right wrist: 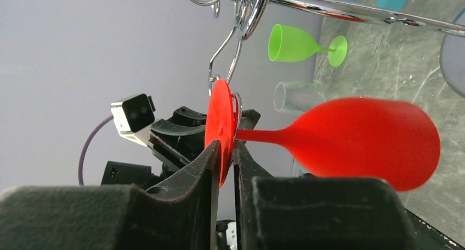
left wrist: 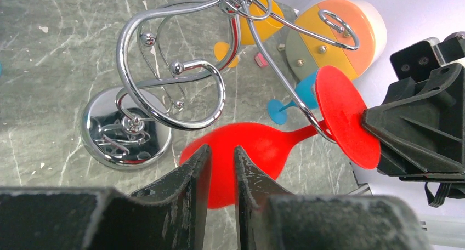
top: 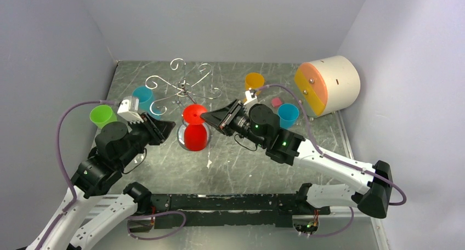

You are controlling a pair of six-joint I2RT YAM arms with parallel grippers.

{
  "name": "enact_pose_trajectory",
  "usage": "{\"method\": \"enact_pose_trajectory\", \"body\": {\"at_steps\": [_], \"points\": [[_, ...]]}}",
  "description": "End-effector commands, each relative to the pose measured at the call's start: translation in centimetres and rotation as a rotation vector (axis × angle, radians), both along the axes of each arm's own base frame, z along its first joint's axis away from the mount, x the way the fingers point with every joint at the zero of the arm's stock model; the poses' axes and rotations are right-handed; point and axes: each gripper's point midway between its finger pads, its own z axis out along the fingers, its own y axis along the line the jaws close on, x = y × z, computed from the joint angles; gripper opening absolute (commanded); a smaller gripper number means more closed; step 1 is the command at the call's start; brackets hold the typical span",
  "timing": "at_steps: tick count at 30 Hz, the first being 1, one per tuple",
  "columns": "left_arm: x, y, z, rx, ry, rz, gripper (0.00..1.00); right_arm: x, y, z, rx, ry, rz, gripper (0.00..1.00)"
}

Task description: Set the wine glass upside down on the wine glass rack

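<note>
The red wine glass (top: 194, 136) hangs upside down, bowl toward the table, its stem caught in a wire loop of the silver wine glass rack (top: 183, 88). In the right wrist view my right gripper (right wrist: 223, 146) straddles the rim of the glass's flat foot (right wrist: 219, 124), jaws parted a little wider than the disc. My left gripper (left wrist: 220, 149) is just left of the bowl (left wrist: 247, 151), open by a narrow gap with the red bowl showing through it. The rack's shiny round base (left wrist: 125, 129) stands under the arms.
Coloured plastic glasses stand around the rack: green (top: 102, 115), blue (top: 143, 96), orange (top: 254, 81) and another blue (top: 288, 115). A cream cylinder with an orange and yellow face (top: 329, 85) lies at the back right. Grey walls close in the table on three sides.
</note>
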Motion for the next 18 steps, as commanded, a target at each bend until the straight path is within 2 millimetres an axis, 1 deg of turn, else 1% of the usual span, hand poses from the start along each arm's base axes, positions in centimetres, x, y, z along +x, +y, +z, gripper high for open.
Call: {"method": "enact_pose_trajectory", "body": {"at_steps": [1, 4, 5, 7, 10, 14, 16, 18], "points": [[0.0, 0.2, -0.2, 0.006, -0.001, 0.007, 0.28, 0.4, -0.7, 0.2, 0.015, 0.018, -0.036, 0.19], [-0.3, 0.2, 0.0, 0.001, -0.002, 0.000, 0.34, 0.3, -0.8, 0.3, 0.017, 0.016, -0.031, 0.21], [-0.4, 0.3, 0.1, 0.001, -0.002, 0.002, 0.37, 0.2, -0.8, 0.4, 0.017, 0.013, -0.031, 0.23], [-0.5, 0.4, 0.1, 0.002, -0.001, 0.003, 0.48, 0.3, -1.1, 0.3, 0.018, 0.011, -0.038, 0.27], [-1.0, 0.6, 0.2, 0.006, -0.003, -0.009, 0.59, 0.3, -1.4, 0.4, 0.016, 0.000, -0.046, 0.36], [-1.7, 1.1, -0.3, 0.024, 0.000, -0.011, 0.60, 0.1, -2.2, -0.1, -0.032, -0.052, -0.047, 0.51], [-2.1, 1.6, -0.4, 0.045, 0.000, -0.006, 0.62, -0.1, -3.1, -0.9, -0.059, -0.072, -0.058, 0.60], [-2.6, 2.4, -0.2, 0.057, 0.000, 0.015, 0.66, -0.3, -4.1, -2.0, -0.076, -0.071, -0.077, 0.70]]}}
